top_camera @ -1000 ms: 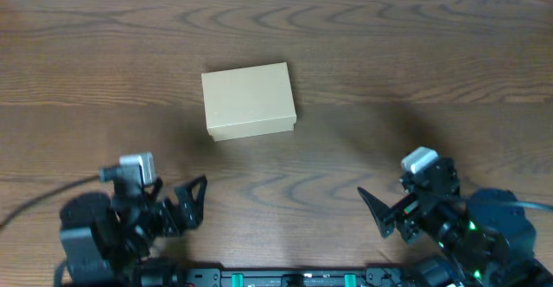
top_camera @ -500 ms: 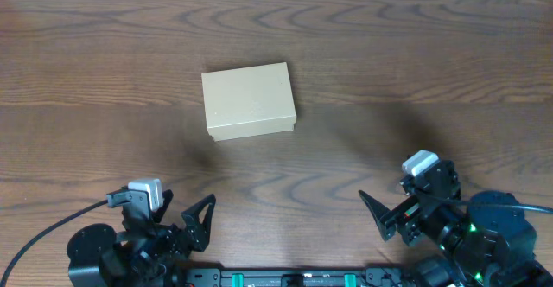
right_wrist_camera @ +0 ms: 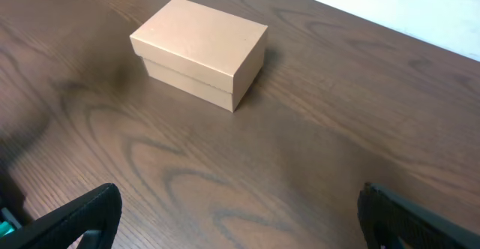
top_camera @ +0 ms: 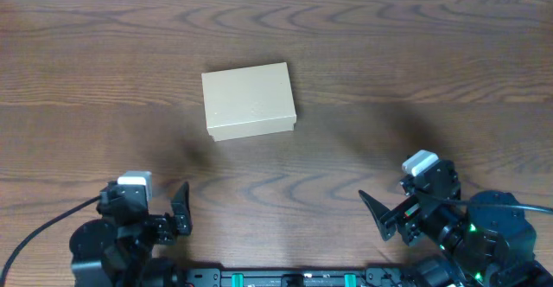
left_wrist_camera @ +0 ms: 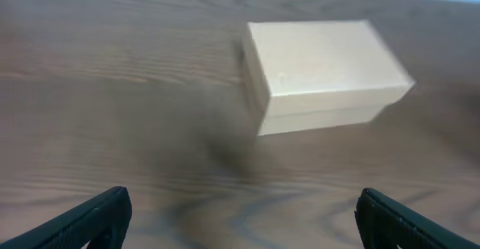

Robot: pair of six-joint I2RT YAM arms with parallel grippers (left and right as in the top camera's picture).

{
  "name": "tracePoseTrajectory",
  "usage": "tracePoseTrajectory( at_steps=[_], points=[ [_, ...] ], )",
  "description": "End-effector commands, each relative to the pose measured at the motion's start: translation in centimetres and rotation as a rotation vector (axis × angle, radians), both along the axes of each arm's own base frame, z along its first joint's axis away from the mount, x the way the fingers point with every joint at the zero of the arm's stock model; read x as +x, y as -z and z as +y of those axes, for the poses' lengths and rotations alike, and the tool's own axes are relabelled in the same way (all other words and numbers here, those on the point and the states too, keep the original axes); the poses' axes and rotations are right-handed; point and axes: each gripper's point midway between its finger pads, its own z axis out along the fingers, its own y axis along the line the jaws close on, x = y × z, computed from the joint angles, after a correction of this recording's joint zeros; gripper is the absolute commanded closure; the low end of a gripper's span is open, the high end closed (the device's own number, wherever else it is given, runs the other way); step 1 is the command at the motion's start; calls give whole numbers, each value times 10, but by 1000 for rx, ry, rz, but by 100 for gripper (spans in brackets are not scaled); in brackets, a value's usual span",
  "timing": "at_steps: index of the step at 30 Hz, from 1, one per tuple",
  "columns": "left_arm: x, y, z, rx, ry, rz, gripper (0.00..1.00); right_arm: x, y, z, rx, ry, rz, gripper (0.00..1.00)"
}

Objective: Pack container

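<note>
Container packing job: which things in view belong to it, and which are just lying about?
Belongs to the job: container, closed; left pincer, open; right pincer, open.
Just there: wooden table; no loose items show.

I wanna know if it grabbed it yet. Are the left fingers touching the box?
Apart. The overhead view shows a wide stretch of table between the left fingers and the box.

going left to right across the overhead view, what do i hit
left tool → container → right tool
</note>
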Motion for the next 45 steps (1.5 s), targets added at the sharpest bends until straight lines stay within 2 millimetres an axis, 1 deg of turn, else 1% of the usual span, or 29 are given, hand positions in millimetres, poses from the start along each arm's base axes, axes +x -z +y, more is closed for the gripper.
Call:
tracePoseTrajectory(
  at_steps=[1,6,11,18,27,33,45],
  points=[
    [7,15,10,145,24,-8,5,1,3,-2,8,16,12,1],
    [18,43,11,145,24,-11,5,1,3,-2,8,16,12,1],
    [21,72,11,145,24,-10,5,1,3,-2,8,16,12,1],
    [20,99,11,146,24,-10,5,1,3,-2,8,16,12,1],
    [19,135,11,137,28,65,5,1,3,-2,8,16,12,1],
    [20,138,26,184,-45,78,5,1,3,-2,8,16,12,1],
    [18,139,26,183,-43,87,5,1,3,-2,8,16,12,1]
  ],
)
